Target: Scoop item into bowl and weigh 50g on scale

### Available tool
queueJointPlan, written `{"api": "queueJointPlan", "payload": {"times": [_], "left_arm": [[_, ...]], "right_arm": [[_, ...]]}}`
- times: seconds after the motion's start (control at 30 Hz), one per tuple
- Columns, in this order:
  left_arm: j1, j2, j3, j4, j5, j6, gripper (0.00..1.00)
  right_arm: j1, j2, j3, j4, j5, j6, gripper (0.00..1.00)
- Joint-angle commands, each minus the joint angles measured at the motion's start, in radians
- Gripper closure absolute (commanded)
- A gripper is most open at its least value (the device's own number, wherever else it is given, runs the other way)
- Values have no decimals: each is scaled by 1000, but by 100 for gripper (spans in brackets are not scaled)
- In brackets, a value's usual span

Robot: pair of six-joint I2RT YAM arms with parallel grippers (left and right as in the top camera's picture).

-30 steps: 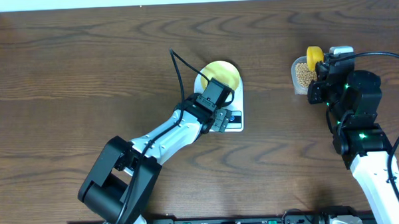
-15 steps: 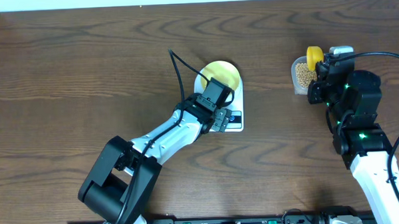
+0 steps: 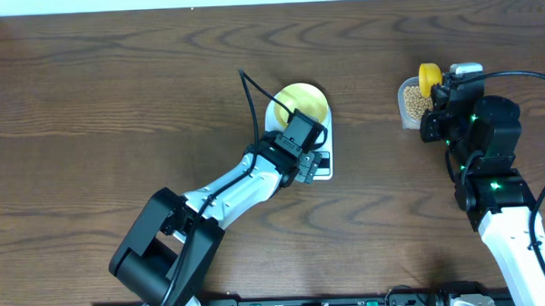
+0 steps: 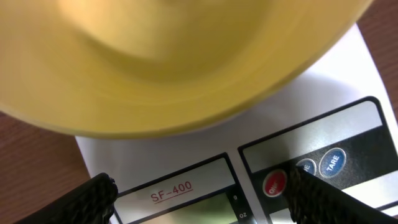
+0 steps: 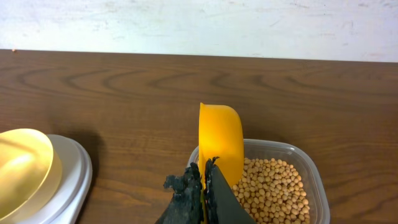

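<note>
The left gripper (image 4: 202, 196) is hovering with its jaws spread wide over the button end of the scale (image 4: 336, 81), gripping nothing. Only its two dark fingertips (image 4: 93, 194) are poking into the bottom of the left wrist view, and whether they are touching the white surface cannot be told. The bowl (image 4: 174, 56) is sitting on the scale's platform, filling the top of that view as a pale yellow blur with its rim running out of frame. From overhead, the left arm is covering the scale's display, and a black cable is crossing the bowl's near edge. Well apart to the right, the right gripper (image 5: 204, 186) is pinching the yellow scoop (image 5: 221, 140) tight between closed fingers, holding it upright above the clear tub (image 5: 273, 147). The beans (image 5: 273, 186) are lying in the tub, partly hidden behind the scoop and fingers and cut off by the bottom edge. In the right wrist view the frame's left border is slicing off much of the bowl and scale on the wooden table (image 5: 124, 99).
</note>
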Motion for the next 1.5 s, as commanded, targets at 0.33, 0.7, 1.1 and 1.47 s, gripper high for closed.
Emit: {"api": "queueJointPlan", "payload": {"times": [0.33,0.7,1.1,1.47], "left_arm": [[5,15,-12,1,-56,-45,11],[5,35,-13,1,-56,-45,12],[5,40,-13,-15,-56,-45,12],[5,57,-13,-52,-63,-44,12]], "right_arm": [[-2,1,21,3,-7,10,99],[-2,1,21,3,-7,10,99],[-2,1,21,2,-7,10,99],[-3,1,21,3,-7,10,99]]}}
